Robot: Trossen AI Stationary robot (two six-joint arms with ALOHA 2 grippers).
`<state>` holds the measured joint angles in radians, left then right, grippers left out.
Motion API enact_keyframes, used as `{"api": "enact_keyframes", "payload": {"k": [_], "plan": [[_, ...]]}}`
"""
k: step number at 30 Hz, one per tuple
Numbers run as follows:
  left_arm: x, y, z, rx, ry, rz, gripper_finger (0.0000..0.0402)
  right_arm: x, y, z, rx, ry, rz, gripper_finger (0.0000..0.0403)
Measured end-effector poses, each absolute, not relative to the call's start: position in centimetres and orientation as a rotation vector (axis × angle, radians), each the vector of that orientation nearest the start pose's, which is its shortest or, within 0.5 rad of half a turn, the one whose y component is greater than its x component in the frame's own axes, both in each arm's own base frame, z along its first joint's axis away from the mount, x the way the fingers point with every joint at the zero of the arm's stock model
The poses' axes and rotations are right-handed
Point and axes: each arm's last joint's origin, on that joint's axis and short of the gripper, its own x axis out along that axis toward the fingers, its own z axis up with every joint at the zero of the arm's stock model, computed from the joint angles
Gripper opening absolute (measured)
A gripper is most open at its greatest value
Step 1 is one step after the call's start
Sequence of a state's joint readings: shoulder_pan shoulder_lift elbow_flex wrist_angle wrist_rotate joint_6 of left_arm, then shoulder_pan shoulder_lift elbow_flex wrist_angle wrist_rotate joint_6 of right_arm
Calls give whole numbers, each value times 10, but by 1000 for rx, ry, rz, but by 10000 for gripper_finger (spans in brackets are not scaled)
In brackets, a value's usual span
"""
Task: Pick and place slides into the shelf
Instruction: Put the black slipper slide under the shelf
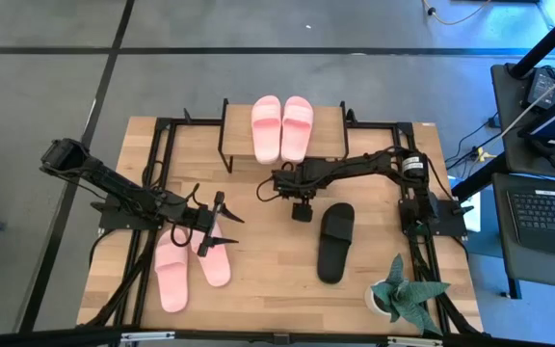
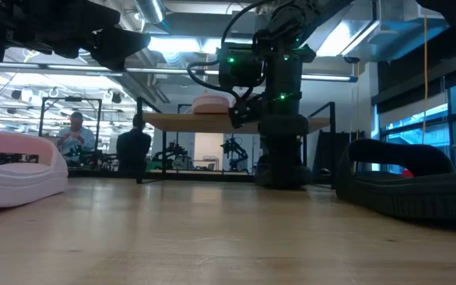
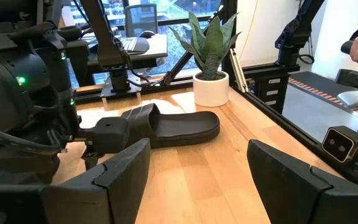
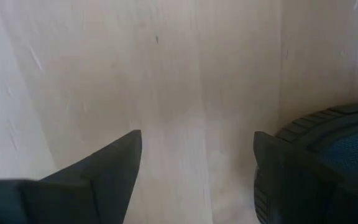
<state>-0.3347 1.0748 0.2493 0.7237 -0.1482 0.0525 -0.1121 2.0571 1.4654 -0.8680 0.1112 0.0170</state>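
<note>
Two light pink slides [image 1: 281, 127] lie side by side on the shelf's wooden top board [image 1: 330, 143] at the table's far side. Two more pink slides [image 1: 189, 266] lie on the table near the left front. One black slide [image 1: 335, 241] lies sole down right of the middle; a second black slide does not show. My left gripper [image 1: 225, 220] hovers open well above the far ends of the pink pair on the table. My right gripper [image 1: 302, 212] points down at the bare table, open, with the black slide's far end [image 4: 331, 155] right beside one finger.
A potted plant [image 1: 399, 294] in a white pot stands at the table's near right corner. Black frame rails [image 1: 162, 154] run around the table top. Bare wood lies between the pink pair and the black slide. In the low view, people sit in the room beyond [image 2: 76, 134].
</note>
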Motion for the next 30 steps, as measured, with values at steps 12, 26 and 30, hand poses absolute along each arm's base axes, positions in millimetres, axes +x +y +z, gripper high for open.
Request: {"api": "enact_keyframes", "payload": {"k": [12,26,30], "plan": [[191,-62,187,75,94,-188,261,388,-50,154,-41,1460,-223,308],[191,-62,187,58,96,-188,261,388,-50,155,-65,1462,-245,308],[191,-62,186,58,98,-188,261,389,-42,155,-83,1461,-232,308]]}}
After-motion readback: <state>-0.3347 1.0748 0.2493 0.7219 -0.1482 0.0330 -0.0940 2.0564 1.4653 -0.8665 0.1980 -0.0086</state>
